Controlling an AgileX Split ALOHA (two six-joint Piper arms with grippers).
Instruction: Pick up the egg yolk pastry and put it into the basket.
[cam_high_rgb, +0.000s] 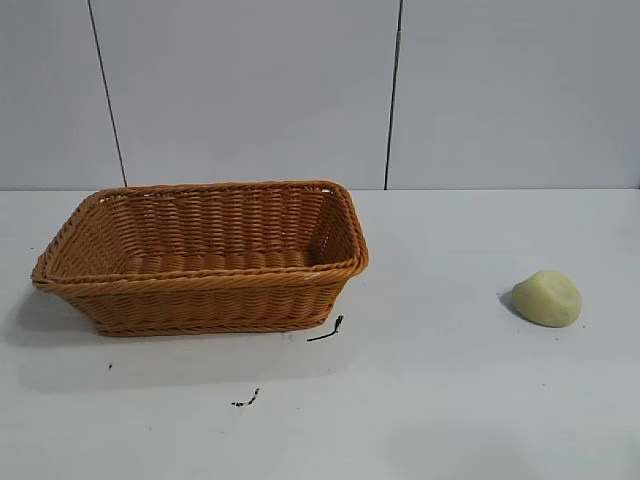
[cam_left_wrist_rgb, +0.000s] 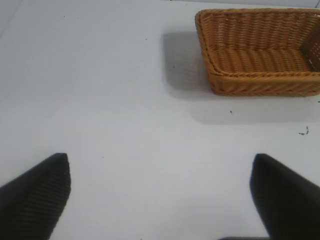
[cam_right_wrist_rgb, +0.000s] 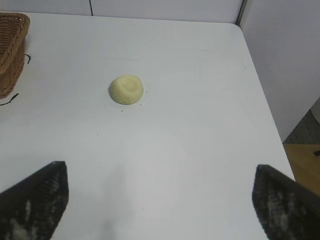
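Basket (cam_high_rgb: 200, 255): orange-brown wicker, rectangular, flared sides w/ thick braided rim. Stands upright on bench at left of exterior view. Interior holds nothing visible.
Bench (cam_high_rgb: 420, 400): white, flat. Carries basket and pastry.
Marks: small dark squiggle (cam_high_rgb: 327, 330) on bench just off basket's near right corner; second dark squiggle (cam_high_rgb: 246, 400) nearer the camera, apart from basket.
Egg yolk pastry (cam_high_rgb: 547, 298): pale yellow-green dome, smooth, matte. Sits on bench at right of exterior view, well apart from basket, not touching anything. Outside basket.
Wall (cam_high_rgb: 250, 90): pale panels w/ dark vertical seams, behind bench.
Left claw (cam_left_wrist_rgb: 160, 195): not seen in exterior view. Left wrist view shows both dark fingertips (cam_left_wrist_rgb: 40, 192) spread wide, released, nothing between them. Bare bench below; basket (cam_left_wrist_rgb: 260, 50) farther off, well apart from claw.
Right claw (cam_right_wrist_rgb: 160, 200): not seen in exterior view. Right wrist view shows dark fingertips (cam_right_wrist_rgb: 35, 200) spread wide, released, holding nothing. Pastry (cam_right_wrist_rgb: 127, 89) lies ahead on bench, apart from fingertips; basket corner (cam_right_wrist_rgb: 11, 50) at view edge.
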